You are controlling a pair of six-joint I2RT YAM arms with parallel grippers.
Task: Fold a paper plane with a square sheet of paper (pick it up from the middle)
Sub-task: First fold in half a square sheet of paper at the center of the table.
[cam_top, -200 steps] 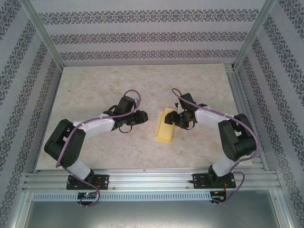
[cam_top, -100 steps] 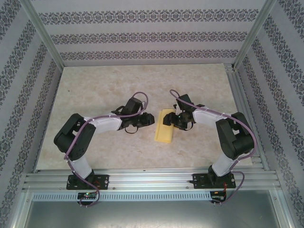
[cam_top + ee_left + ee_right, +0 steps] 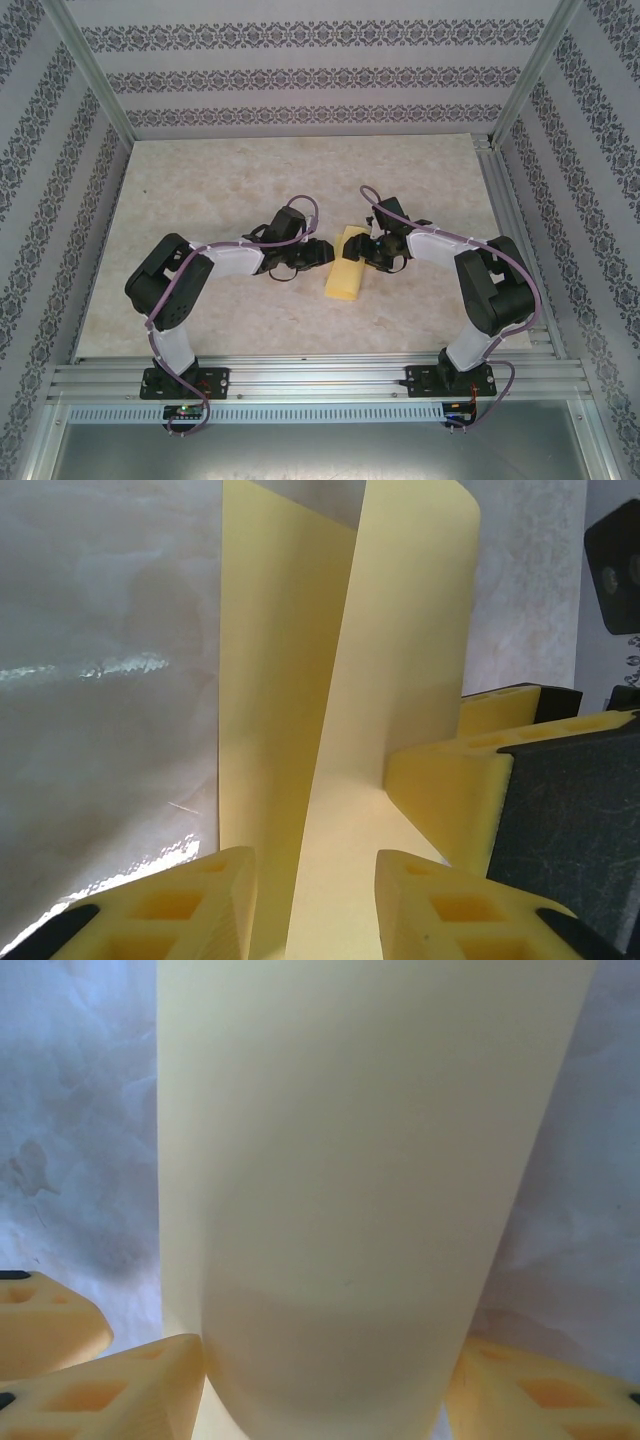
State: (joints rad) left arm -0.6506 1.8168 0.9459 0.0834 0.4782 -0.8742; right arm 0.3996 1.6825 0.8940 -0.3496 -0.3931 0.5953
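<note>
the square sheet of paper [image 3: 344, 278], one flap raised, lies on the desk [image 3: 200, 180] at centre frame in the top view; the left tool [image 3: 322, 253] stands released, pads astride the flap's edge; the right tool [image 3: 367, 250] straddles the curled sheet from the right, its grip impossible to tell
</note>
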